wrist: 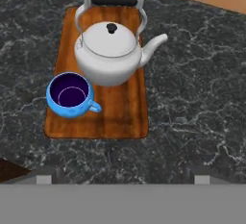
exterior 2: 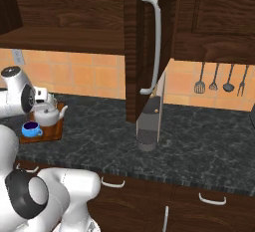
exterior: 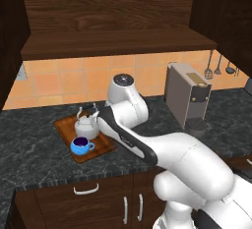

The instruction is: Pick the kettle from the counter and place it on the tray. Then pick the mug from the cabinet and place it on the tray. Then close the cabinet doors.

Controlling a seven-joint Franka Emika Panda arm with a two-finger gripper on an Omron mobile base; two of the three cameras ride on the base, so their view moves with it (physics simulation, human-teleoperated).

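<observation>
My hand camera looks down on the flat reddish-brown wooden tray (wrist: 117,119) lying on the dark speckled stone counter (wrist: 202,88), left of centre in the frame. On the tray's upper half stands the squat silvery-white metal kettle (wrist: 108,55), upright, its curved spout pointing right and its dark-gripped wire handle arched toward the top edge. Just below and left of it, close to but perhaps not quite touching its body, sits the small bright blue mug (wrist: 70,94), also upright, dark inside, its little handle turned to the right; its left side reaches past the tray's left edge.

From the left base view the tray (exterior: 64,127) sits at centre left, with kettle (exterior: 87,126) and mug (exterior: 81,146) on it, my white arm bending over them. My gripper (wrist: 120,177) shows only as two small grey tips at the bottom of the hand view, well apart and holding nothing.

In the right base view a tall dark wood-grain cabinet door (exterior 2: 133,47) with a long silver bar handle (exterior 2: 153,44) stands swung open, and the dark brown wall cabinet (exterior: 113,21) shows its wooden shelf in the left base view.
</observation>
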